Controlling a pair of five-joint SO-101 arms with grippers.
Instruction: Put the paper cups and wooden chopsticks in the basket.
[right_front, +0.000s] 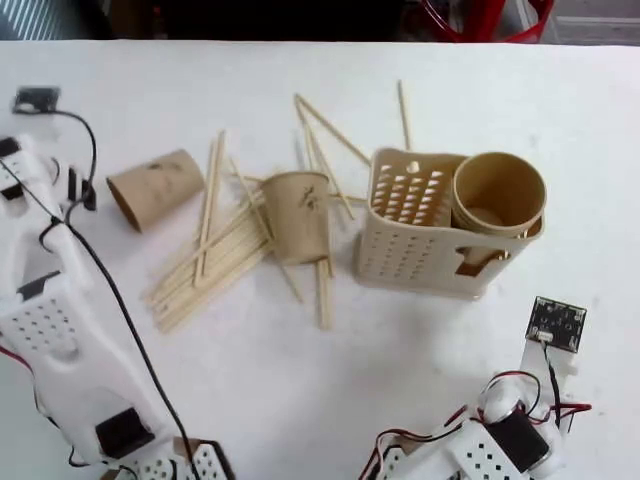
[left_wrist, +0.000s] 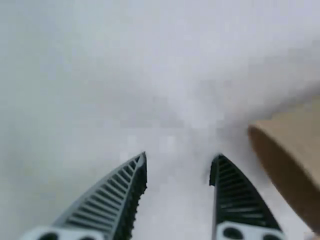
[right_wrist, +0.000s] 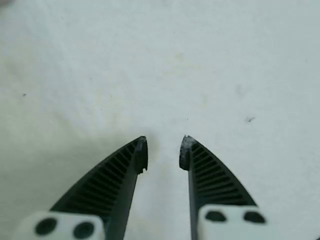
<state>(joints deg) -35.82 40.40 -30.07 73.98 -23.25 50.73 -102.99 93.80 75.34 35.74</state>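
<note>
A beige perforated plastic basket (right_front: 410, 235) is set toward the worktop's (right_front: 300, 400) right edge, with a brown paper cup (right_front: 498, 190) lodged in it. A second cup (right_front: 155, 187) is laid sideways toward the left edge. A third cup (right_front: 298, 212) is laid mid-worktop on scattered pale wooden chopsticks (right_front: 215, 255). The left claw (left_wrist: 177, 170) is spread and empty, and the right claw (right_wrist: 163, 150) is slightly parted and empty.

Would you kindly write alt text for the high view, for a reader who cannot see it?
A beige slotted basket stands on a white table with one paper cup inside it, mouth up. Two more cups lie on their sides to its left in the picture, one on a scattered pile of wooden chopsticks, the other farther left.
</note>
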